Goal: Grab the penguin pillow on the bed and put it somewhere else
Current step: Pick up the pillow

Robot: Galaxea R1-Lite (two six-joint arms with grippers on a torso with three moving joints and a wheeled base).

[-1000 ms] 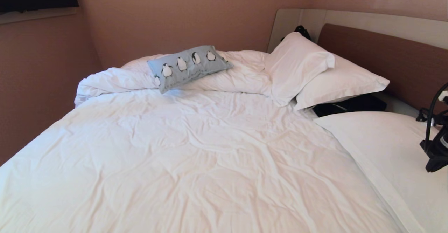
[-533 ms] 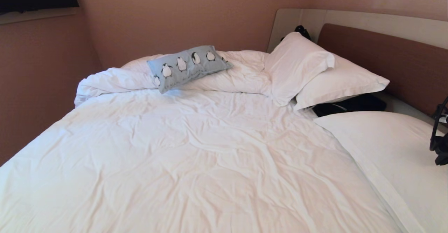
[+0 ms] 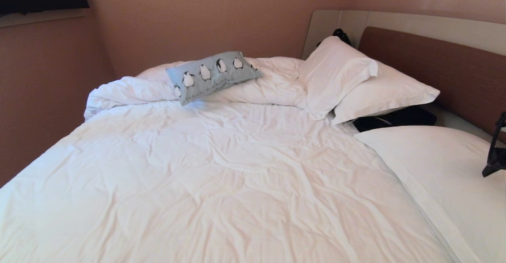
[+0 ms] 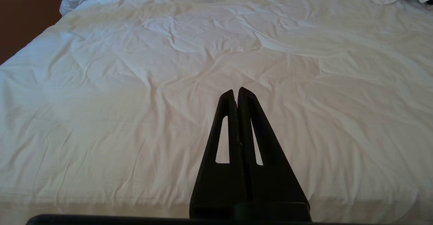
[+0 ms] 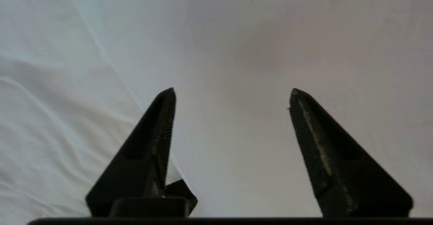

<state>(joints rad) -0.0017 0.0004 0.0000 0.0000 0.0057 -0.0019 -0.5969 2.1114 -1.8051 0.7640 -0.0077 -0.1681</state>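
End effector (image 5: 232, 98) spread above white bedding (image 5: 67, 83)

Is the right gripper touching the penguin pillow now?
Apart. In the head view the penguin pillow lies on the far bunched duvet, while the right gripper is at the picture's right edge, with wide bedding between them.

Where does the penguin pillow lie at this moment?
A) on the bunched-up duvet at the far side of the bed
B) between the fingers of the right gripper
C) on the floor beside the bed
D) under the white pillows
A: the penguin pillow rests on the bunched-up duvet, no gripper near it.
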